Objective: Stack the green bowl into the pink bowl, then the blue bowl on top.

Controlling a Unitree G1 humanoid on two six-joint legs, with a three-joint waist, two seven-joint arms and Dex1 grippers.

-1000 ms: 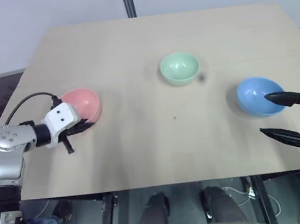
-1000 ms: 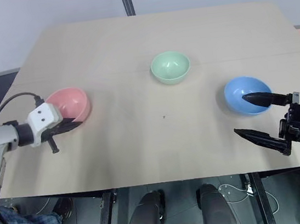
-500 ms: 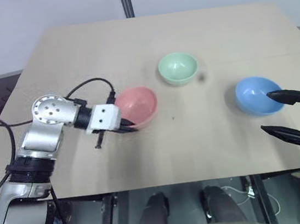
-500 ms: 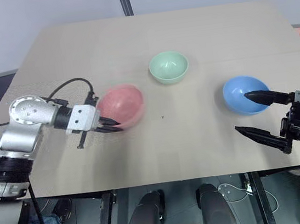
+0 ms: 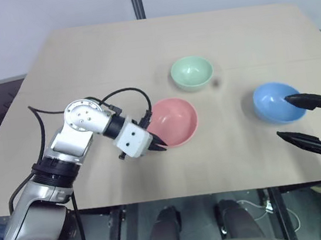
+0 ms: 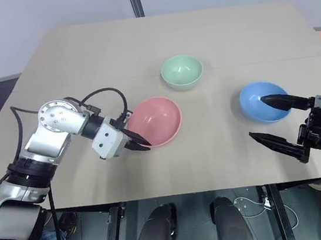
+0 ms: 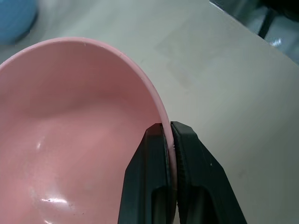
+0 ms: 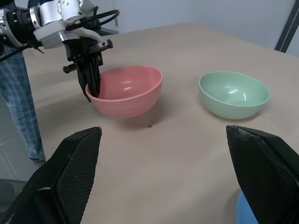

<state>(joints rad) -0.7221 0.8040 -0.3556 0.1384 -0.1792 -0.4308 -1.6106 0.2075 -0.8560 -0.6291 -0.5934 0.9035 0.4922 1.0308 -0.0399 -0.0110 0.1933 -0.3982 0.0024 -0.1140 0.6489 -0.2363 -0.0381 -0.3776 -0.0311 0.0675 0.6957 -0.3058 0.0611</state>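
Ok, L gripper (image 7: pixel 169 133) pinching pink bowl (image 5: pixel 174 121) rim; green bowl (image 5: pixel 191 72) just behind, blue bowl (image 5: pixel 276 103) beside R gripper (image 5: pixel 295 117), jaws wide.

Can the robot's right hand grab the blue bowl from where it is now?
Probably yes. The right hand is open right beside the blue bowl, one finger already over its rim, with nothing between them. The left hand is busy pinching the pink bowl, well away.
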